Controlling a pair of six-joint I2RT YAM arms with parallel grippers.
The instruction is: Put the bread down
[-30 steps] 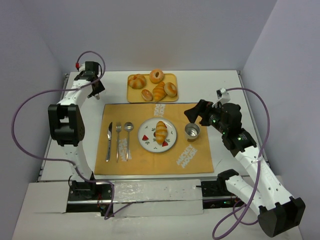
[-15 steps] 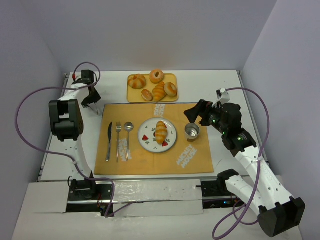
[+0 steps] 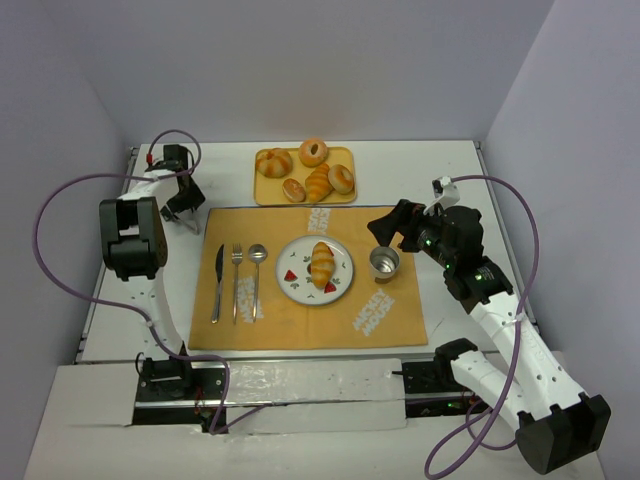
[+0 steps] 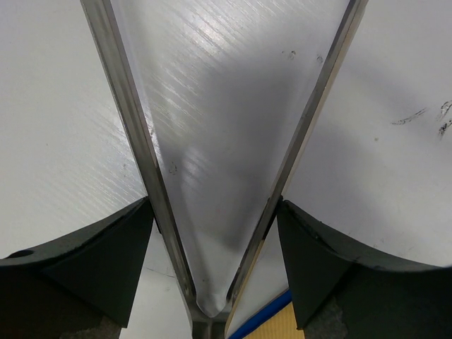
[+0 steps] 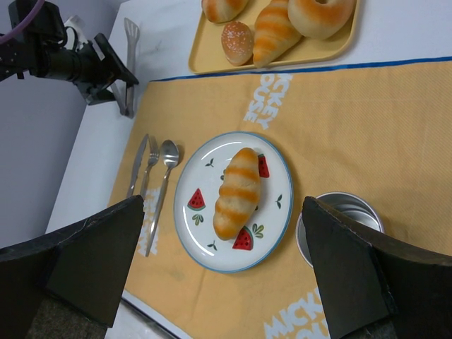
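Observation:
The bread [image 3: 322, 265], a golden ridged croissant, lies along the watermelon-patterned plate [image 3: 343, 283] in the middle of the orange mat. The right wrist view looks down on the bread [image 5: 238, 192] and the plate [image 5: 189, 233]. My right gripper [image 5: 222, 200] hovers above them, open and holding nothing. From above, the right gripper [image 3: 385, 228] is beside the cup. My left gripper [image 3: 185, 208] points down at the table left of the mat. In its wrist view the left gripper [image 4: 215, 205] is open, with metal tongs [image 4: 212, 141] spread in a V between its fingers, close against them.
A yellow tray [image 3: 270, 198] at the back holds doughnuts, a small bun and another croissant. A metal cup [image 3: 384, 262] stands right of the plate. A knife, fork and spoon [image 3: 237, 280] lie left of it on the mat [image 3: 300, 330].
The left gripper swung down toward the table beside the mat and its fingers spread wider around the tongs. The right arm, bread and plate have not moved.

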